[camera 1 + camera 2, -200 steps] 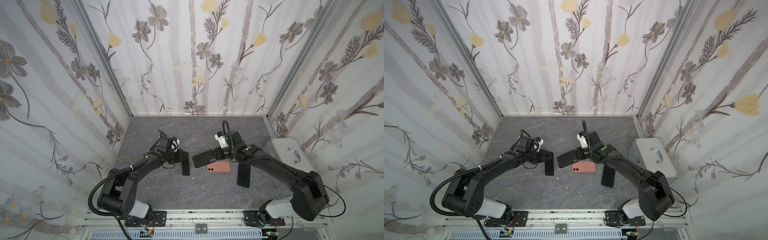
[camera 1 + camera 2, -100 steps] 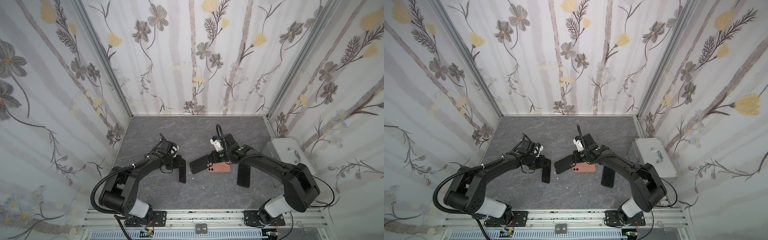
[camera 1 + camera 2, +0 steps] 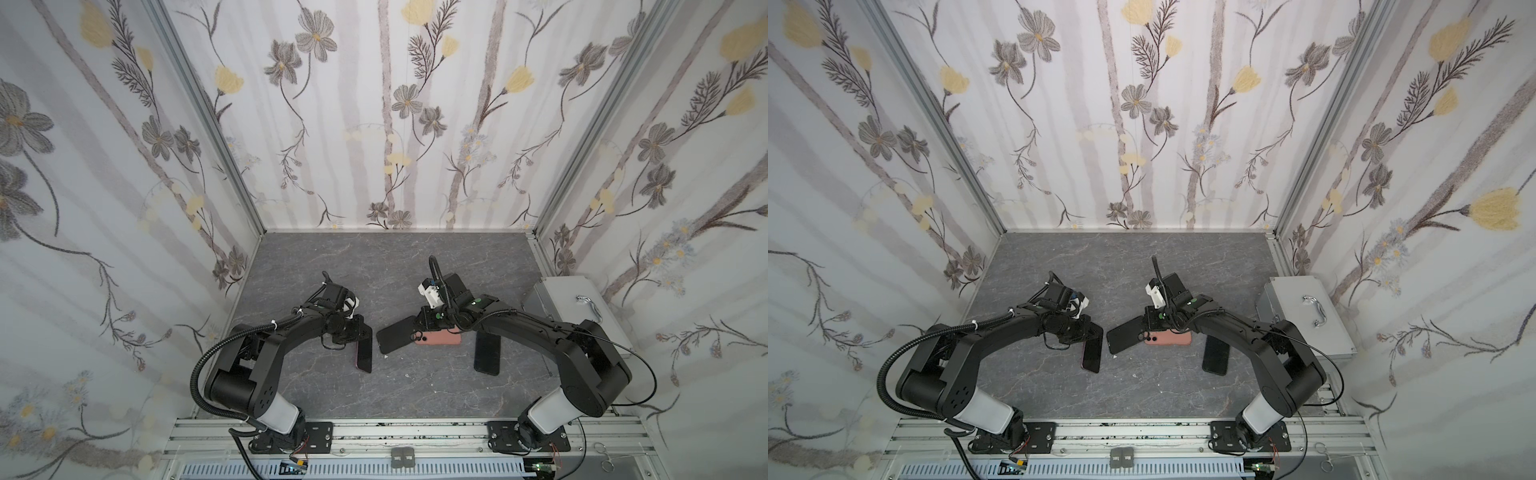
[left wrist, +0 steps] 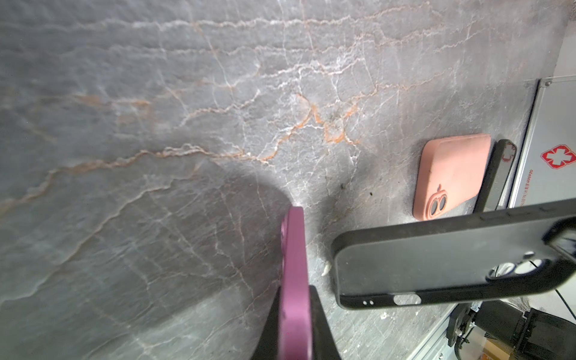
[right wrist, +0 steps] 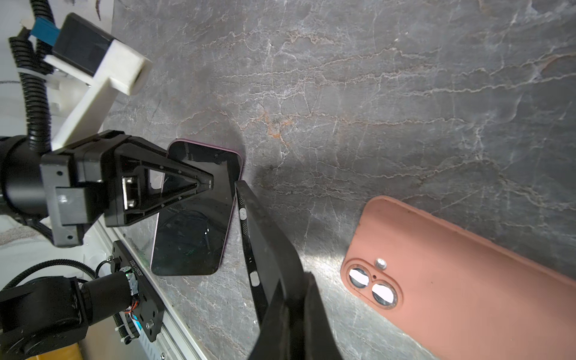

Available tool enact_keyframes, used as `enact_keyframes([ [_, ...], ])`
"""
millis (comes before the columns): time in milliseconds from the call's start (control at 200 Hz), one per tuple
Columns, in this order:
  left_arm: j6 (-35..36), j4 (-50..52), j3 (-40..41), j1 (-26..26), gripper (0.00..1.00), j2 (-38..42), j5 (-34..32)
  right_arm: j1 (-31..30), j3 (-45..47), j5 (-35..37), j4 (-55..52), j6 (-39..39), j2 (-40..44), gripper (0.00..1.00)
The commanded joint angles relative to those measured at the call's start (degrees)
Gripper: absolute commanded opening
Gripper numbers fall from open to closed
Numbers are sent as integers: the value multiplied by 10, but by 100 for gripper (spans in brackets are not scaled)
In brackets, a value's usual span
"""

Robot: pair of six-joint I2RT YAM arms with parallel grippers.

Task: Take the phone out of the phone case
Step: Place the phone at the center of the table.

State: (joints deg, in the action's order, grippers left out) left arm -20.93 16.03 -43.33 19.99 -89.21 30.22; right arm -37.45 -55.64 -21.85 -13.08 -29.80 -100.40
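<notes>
The phone (image 4: 294,274) has a purple rim and a dark screen (image 5: 199,218). My left gripper (image 4: 295,291) is shut on it, and in both top views it hangs just left of centre (image 3: 363,353) (image 3: 1092,351). It is fully outside the black phone case (image 4: 436,268), which my right gripper (image 5: 294,286) is shut on by one end. The case (image 3: 397,338) (image 3: 1126,336) is held tilted a short gap to the phone's right. Its rim (image 5: 265,249) comes close to the phone's corner.
A pink case (image 3: 440,338) (image 5: 452,280) lies camera-side up under the right wrist. A black slab (image 3: 487,353) (image 3: 1216,355) rests to its right. A grey metal box (image 3: 577,316) with a handle stands at the right wall. The aluminium rail (image 3: 395,432) runs along the front edge.
The left gripper has drawn the phone a little toward the front. The right gripper has carried the black case leftward and toward the front. Both grips have held.
</notes>
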Motion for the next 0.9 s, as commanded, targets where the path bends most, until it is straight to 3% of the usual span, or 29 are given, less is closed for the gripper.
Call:
enact_keyframes([
  [0, 11, 1, 0, -3, 14, -7, -37, -6, -3, 32, 31, -24, -11, 0],
  [565, -4, 1, 3, -3, 45, -15, -85, -24, -20, 61, 51, -49, -55, 0],
  [894, -9, 2, 15, -7, 60, 9, -150, -20, -11, 112, 28, -24, -5, 0],
])
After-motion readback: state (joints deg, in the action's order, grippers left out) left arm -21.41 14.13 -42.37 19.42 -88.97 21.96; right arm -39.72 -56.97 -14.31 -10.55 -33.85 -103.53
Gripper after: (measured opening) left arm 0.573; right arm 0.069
